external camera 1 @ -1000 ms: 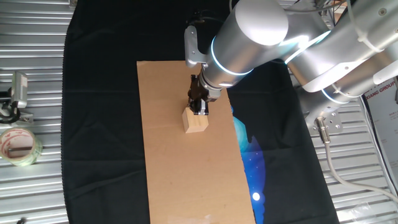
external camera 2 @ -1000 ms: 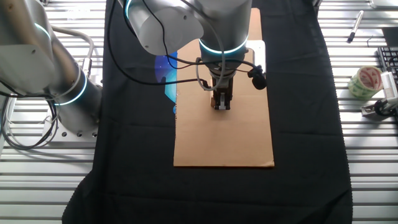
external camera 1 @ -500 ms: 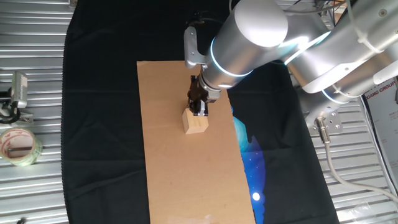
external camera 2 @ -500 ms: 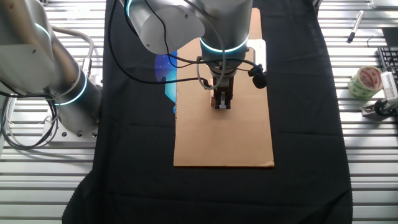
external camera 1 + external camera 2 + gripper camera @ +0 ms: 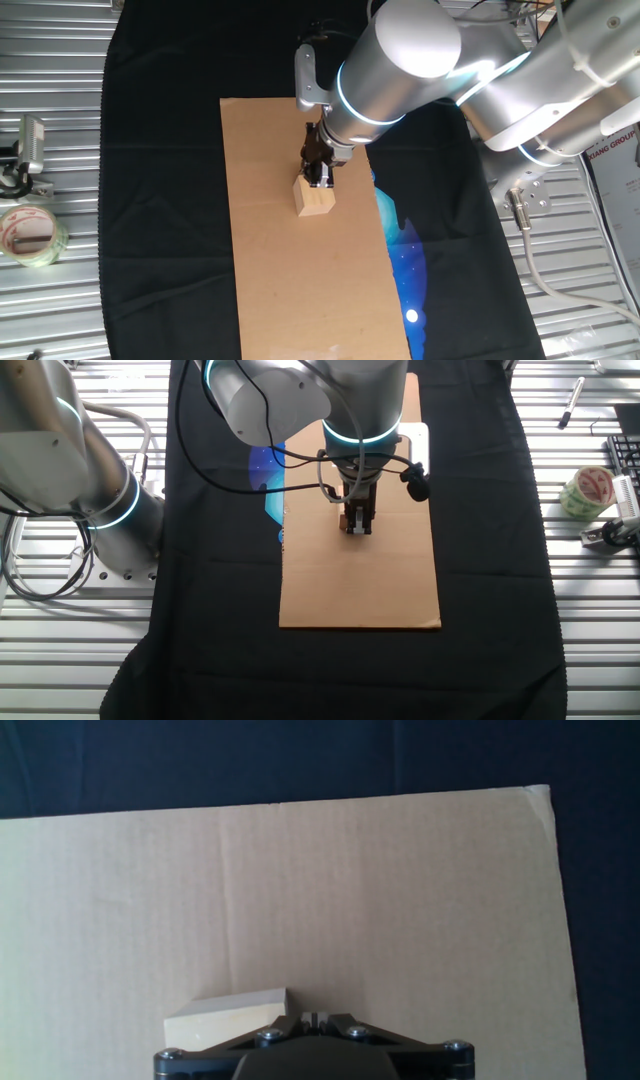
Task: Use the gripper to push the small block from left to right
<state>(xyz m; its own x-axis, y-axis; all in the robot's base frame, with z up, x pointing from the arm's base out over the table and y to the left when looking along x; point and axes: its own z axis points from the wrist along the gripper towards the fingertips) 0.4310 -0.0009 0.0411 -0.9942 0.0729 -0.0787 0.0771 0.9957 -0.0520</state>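
The small pale wooden block (image 5: 314, 197) sits on the brown cardboard sheet (image 5: 280, 260). My gripper (image 5: 321, 180) is shut, its tip down at the block's far upper corner and touching it. In the other fixed view the gripper (image 5: 358, 527) stands over the middle of the sheet (image 5: 360, 585) and hides the block. In the hand view the block (image 5: 228, 1018) lies at the bottom left, just left of the closed fingers (image 5: 315, 1020).
A black cloth (image 5: 160, 150) covers the table under the sheet. A tape roll (image 5: 28, 233) and a small clip (image 5: 25, 150) lie on the metal slats at the left. The base of my silver arm (image 5: 70, 470) with a cyan ring stands beside the cloth.
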